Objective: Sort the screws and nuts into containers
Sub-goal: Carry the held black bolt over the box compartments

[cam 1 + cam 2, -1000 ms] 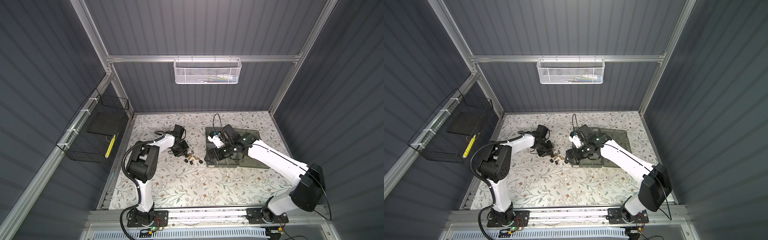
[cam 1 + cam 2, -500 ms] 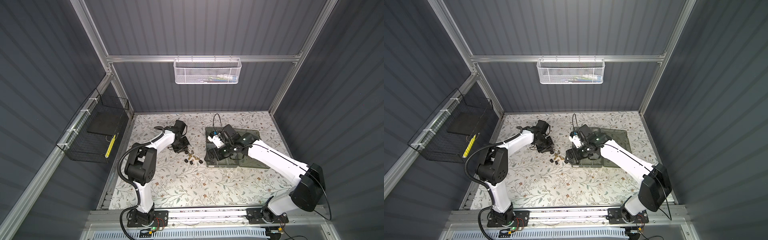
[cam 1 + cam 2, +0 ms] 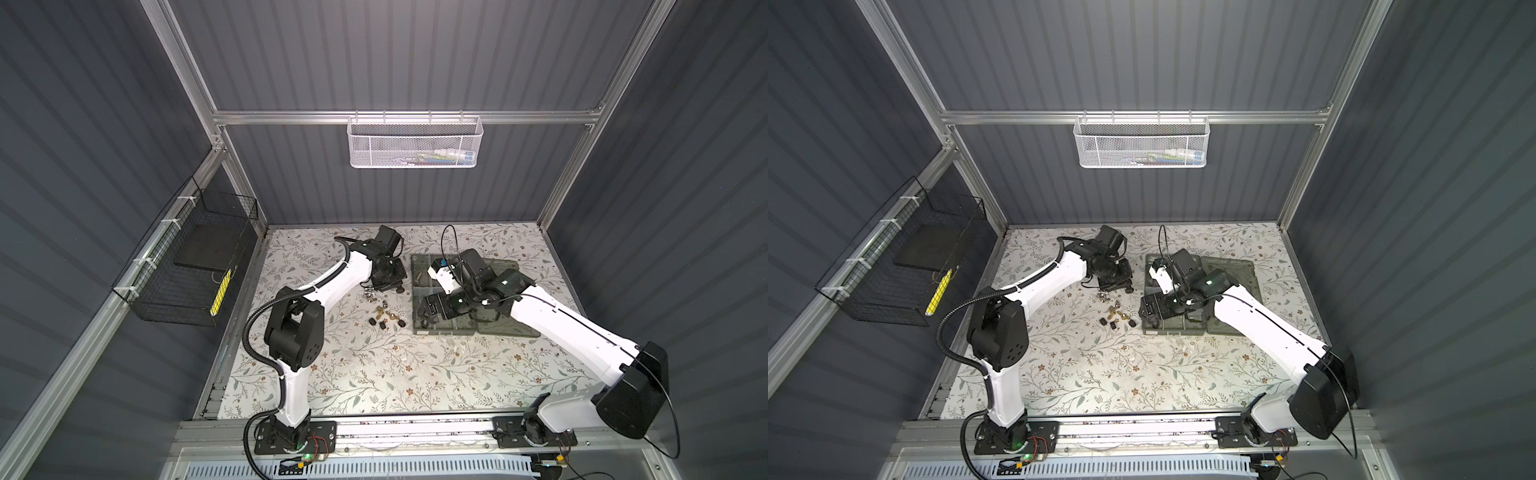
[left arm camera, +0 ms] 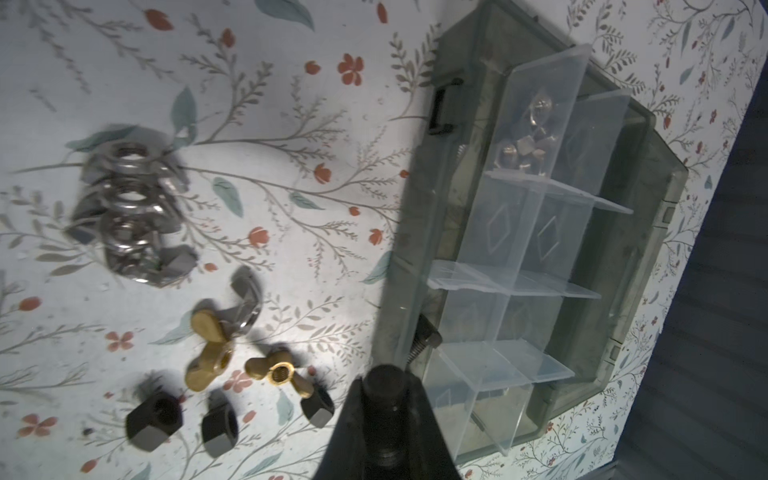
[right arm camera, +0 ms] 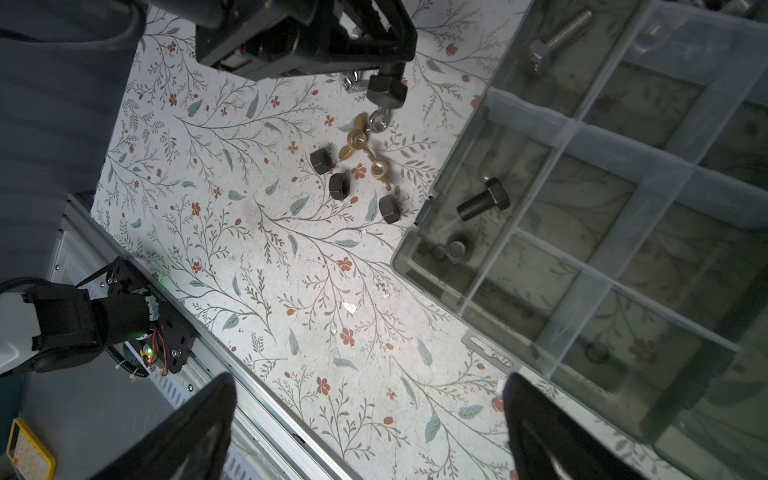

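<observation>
Dark grey ribbed walls are enclosing a floral-patterned counter (image 3: 374, 374). In both top views two white arms are reaching inward. The left arm (image 3: 332, 286) is stretching toward the middle and the right arm (image 3: 561, 320) over the smoky organiser box (image 3: 453, 329), which is lying open right of centre.

The left jaws are clenching a black bolt (image 4: 382, 384) by its shank, head downward, over the counter at 12 o'clock of the loose pile. The right jaws are standing wide apart, grasping nothing, over the box's 7 o'clock corner.

The pile is lying at 9 o'clock of the box: silver flange nuts (image 4: 129, 208) at 12 o'clock, brass wing nuts (image 4: 208, 349) in the middle and black hex nuts (image 4: 153, 419) at 6 o'clock. A stored black bolt (image 5: 484, 203) and a silver bolt (image 5: 557, 37) are lying in separate compartments along the box's 9 o'clock wall.
</observation>
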`<state>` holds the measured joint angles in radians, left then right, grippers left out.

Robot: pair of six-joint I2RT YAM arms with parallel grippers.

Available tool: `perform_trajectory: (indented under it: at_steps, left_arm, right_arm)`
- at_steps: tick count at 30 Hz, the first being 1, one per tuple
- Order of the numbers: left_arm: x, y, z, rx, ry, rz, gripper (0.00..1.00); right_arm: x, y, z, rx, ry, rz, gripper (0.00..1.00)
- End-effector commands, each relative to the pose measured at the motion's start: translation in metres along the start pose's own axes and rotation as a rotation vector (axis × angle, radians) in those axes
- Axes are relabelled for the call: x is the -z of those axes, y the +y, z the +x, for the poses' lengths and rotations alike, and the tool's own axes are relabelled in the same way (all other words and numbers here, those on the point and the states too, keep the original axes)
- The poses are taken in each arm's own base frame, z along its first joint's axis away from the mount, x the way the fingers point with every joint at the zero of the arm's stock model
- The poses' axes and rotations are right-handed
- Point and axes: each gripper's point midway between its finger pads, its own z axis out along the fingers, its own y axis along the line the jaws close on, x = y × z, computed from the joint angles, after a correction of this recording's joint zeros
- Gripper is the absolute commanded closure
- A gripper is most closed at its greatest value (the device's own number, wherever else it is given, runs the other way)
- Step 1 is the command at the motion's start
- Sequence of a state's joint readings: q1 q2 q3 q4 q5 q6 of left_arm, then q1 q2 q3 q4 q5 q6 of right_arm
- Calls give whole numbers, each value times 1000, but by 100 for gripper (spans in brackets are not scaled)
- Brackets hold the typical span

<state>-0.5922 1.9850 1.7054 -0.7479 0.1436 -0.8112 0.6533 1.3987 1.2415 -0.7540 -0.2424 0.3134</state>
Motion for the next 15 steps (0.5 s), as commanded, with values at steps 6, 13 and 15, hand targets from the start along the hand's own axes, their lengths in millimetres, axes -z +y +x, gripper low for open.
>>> perform_trajectory:
  at_steps: [6,13,15]
  left_arm:
    - [-17,-29,11,-57,46,16,97]
    - [-35,-48,30,-105,79,19,96]
    - [-40,-53,36,-122,89,16,96]
  right_arm:
    - [15,-31,3,-124,-59,46,1]
    - [19,-50,3,-204,-84,53,1]
    - [19,-51,3,-211,-84,50,1]
